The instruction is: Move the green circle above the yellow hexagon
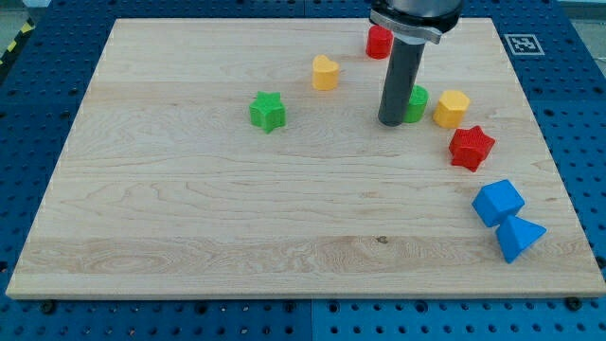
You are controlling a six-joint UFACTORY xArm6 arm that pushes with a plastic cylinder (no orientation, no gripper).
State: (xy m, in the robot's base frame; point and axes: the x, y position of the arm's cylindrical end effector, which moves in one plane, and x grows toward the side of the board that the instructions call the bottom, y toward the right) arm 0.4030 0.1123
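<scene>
Pale wooden table [189, 208], rectangular board on a blue perforated base [57, 38]. No gripper on this arm; only a straight dark rod [401, 80] coming down from the view's top.

Landmark: the yellow hexagon block [452, 109], toward the view's upper right.

- My tip [394, 122] sits on the table just to the view's left of the hexagon, with the green circle block between them.
- Green circle block [416, 103]: just beside the hexagon on its left, level with it, partly hidden behind the rod. The tip appears to touch its left side; the contact itself cannot be made out. A narrow gap or a bare touch between circle and hexagon: cannot tell which.
- Red star-shaped block [471, 148]: just below the hexagon, slightly to the view's right, close but apart.
- Red block [379, 42], shape unclear, partly covered by the arm's head: up and to the left of the hexagon, near the table's top edge.
- Yellow heart-like block [325, 72]: well to the hexagon's left, a little higher.
- Green star block [268, 111]: farther left again, level with the hexagon.
- Two blue blocks, well below the hexagon toward the view's lower right: a blue cube-like one [497, 202] and a blue triangular one [519, 236], touching each other.
</scene>
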